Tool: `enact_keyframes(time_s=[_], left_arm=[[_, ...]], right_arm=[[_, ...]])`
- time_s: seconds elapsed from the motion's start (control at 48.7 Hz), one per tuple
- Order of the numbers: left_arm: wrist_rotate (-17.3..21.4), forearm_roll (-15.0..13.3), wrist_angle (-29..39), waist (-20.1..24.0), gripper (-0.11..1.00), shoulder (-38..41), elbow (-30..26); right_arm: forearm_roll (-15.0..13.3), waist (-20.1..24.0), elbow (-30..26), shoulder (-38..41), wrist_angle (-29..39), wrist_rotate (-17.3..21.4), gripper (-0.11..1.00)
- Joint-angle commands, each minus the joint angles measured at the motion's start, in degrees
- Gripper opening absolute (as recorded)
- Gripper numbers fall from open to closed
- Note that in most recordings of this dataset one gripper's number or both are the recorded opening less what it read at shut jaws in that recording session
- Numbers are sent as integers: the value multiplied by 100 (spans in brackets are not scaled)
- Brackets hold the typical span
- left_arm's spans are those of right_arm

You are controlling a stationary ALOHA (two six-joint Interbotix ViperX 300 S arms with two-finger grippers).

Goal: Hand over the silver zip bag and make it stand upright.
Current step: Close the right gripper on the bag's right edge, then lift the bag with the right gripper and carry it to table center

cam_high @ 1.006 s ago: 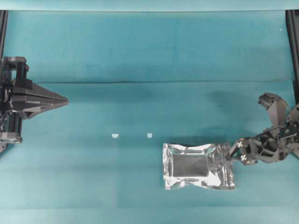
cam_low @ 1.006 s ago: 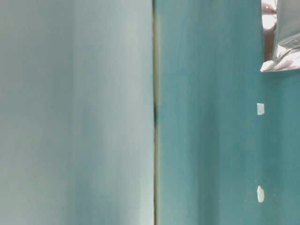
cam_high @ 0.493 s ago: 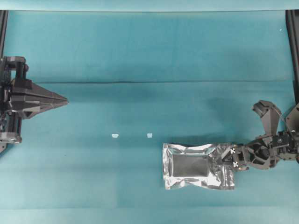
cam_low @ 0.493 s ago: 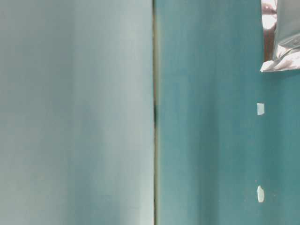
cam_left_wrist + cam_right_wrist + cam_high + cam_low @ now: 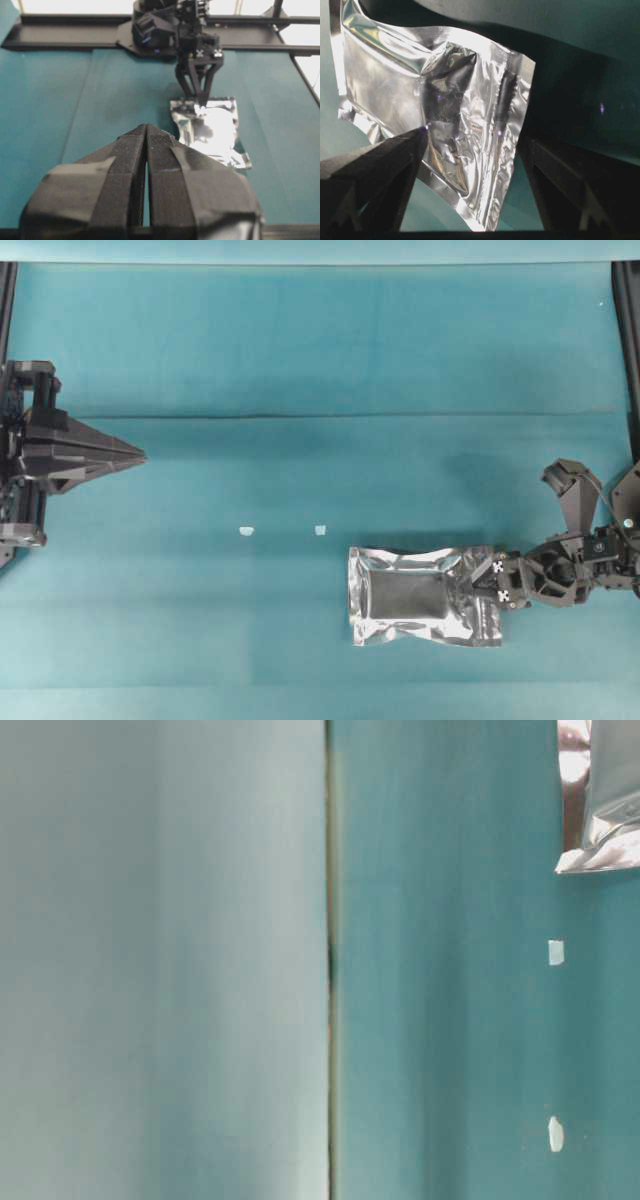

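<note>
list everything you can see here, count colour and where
silver zip bag: 1, shiny silver with a darker centre panel, lying flat right of the table's middle
white scraps: 2, white, side by side left of the bag
table cover: 1, teal, under everything
frame rails: black, at the table's side edges
left end effector: 1, black, shut, at the far left, apart from the bag
right end effector: 1, black, open, jaws straddling the bag's right end
</note>
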Motion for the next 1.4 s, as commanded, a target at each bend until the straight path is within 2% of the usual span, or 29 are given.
enact_keyframes(time_s=[0.0,0.103,0.164,0.267,0.411,0.513,0.965,1.191,1.294,1.376], left_arm=[[-9,18,-35,9,0,18,-132],[-9,9,-26,0,0,18,-132],[-9,18,-35,9,0,18,-132],[-9,9,-35,9,0,18,-132],[-9,18,-26,0,0,18,-123],[-9,18,-26,9,0,18,-123],[-9,9,-35,9,0,18,-105],[-18,18,-35,9,0,18,-105],[-18,9,-35,9,0,18,-105],[-18,9,-26,9,0,18,-105]], right_arm=[[0,9,-44,132,26,26,88],[9,9,-53,141,97,26,84],[9,18,-62,149,158,18,78],[9,9,-62,149,202,26,57],[9,18,-62,123,202,18,20],[0,18,-62,70,202,18,4],[-18,18,-97,-202,255,-123,3],[-26,-44,-167,-738,659,-580,3],[-35,-141,-220,-1020,923,-905,3],[-44,-281,-316,-1301,1187,-1318,3]])
